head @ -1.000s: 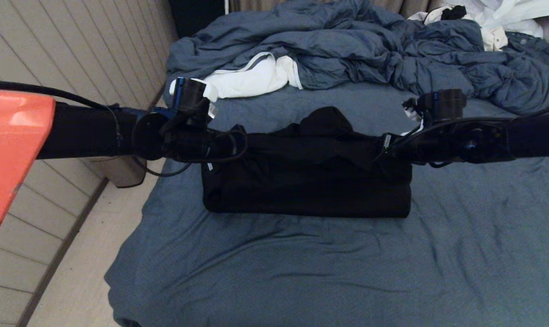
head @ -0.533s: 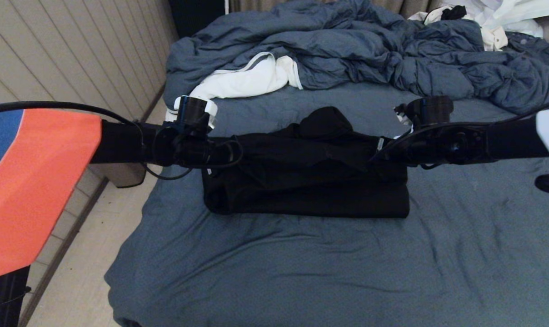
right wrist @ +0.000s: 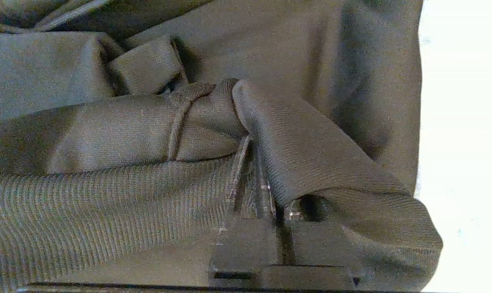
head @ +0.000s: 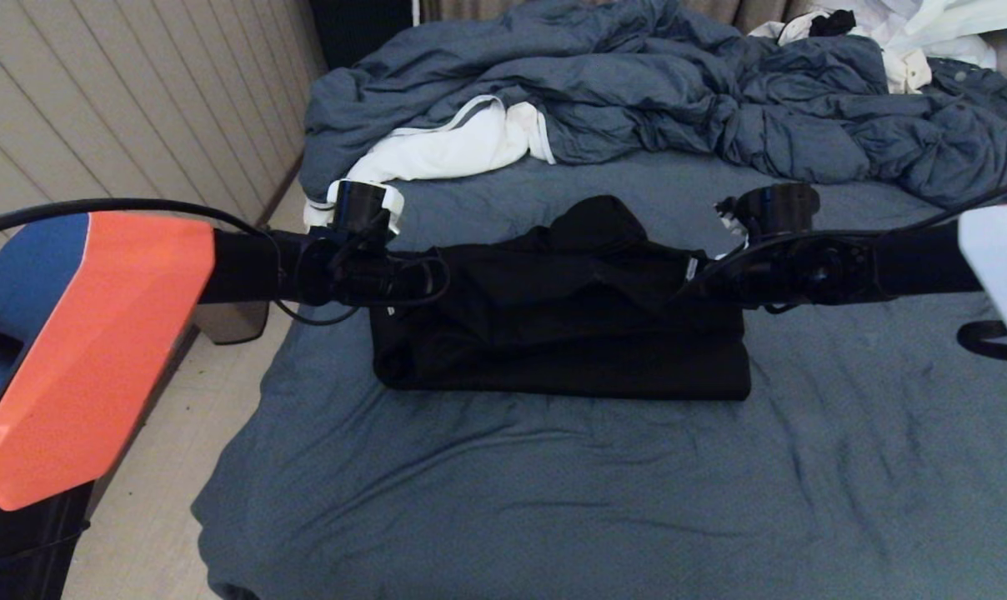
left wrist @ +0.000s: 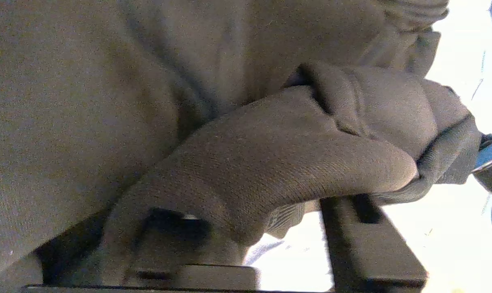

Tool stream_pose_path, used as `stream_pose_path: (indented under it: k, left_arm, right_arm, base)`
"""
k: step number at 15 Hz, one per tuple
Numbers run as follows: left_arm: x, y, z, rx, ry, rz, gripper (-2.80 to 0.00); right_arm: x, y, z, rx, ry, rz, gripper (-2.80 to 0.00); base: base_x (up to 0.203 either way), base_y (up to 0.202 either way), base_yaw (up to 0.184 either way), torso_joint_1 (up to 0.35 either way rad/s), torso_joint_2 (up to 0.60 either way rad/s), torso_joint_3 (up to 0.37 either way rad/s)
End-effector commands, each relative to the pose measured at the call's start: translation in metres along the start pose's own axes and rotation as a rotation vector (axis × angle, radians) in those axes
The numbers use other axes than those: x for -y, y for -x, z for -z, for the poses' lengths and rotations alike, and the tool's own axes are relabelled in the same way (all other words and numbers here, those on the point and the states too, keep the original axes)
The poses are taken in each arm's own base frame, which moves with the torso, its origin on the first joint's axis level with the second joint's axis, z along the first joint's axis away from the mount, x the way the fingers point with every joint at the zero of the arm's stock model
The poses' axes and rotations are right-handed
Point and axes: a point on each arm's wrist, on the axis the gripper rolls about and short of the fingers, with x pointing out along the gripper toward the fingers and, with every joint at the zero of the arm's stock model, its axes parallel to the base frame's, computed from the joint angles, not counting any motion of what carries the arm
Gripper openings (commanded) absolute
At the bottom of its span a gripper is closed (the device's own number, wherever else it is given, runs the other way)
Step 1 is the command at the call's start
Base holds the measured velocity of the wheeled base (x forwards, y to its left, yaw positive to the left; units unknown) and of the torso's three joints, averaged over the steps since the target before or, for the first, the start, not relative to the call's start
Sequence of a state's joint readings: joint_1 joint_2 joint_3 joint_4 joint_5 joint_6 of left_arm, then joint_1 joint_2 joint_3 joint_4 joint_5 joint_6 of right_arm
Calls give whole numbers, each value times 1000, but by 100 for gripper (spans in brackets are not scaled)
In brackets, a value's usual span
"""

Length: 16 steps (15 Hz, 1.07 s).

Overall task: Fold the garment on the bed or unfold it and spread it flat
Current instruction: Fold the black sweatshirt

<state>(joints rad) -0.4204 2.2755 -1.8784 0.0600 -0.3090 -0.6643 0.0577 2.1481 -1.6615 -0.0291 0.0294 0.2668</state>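
The garment [head: 562, 333] is showing as matt black knit cloth, its weave looking finely ribbed and slightly fuzzy in the wrist views. The bed [head: 553, 500] is wearing a soft, heathered, matt sheet, lightly creased. At the upper middle of the head view, the duvet [head: 678, 92] is looking puffy and crumpled. The arm cover [head: 95, 358] at lower left is gleaming as smooth orange plastic.

Head cam overlooks bed [head: 503, 500]; wrist cams close on garment [head: 553, 350].

Arms: lower over the bed [head: 553, 500] than a second ago.
Hoodie [head: 570, 350] top fold: laid down, flatter.
Left gripper [left wrist: 254, 228]: jaws now parted.
Right gripper [right wrist: 278, 211]: barely loosened.
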Motion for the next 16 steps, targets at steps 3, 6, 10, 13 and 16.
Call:
stream_pose_path:
  k: [3,6,10,13,16]
  left_arm:
    - [11,10,-9,35,-24,25,0]
    - [19,32,-24,87,-53,40,0]
    - [24,55,-34,108,-44,27,0]
    - [35,77,-36,116,-47,31,0]
    - [41,93,-35,111,-45,25,0]
  right_arm:
    - [-3,6,-10,37,1,-12,0]
    - [-6,20,-21,70,2,-20,0]
    - [2,38,-36,120,-11,-9,0]
    - [10,56,-53,179,-18,5,0]
    - [15,59,-55,184,-24,15,0]
  base:
    - [0,0,0,0,0,0]
    - [0,0,0,0,0,0]
    - [0,0,0,0,0,0]
    - [0,0,0,0,0,0]
    - [0,0,0,0,0,0]
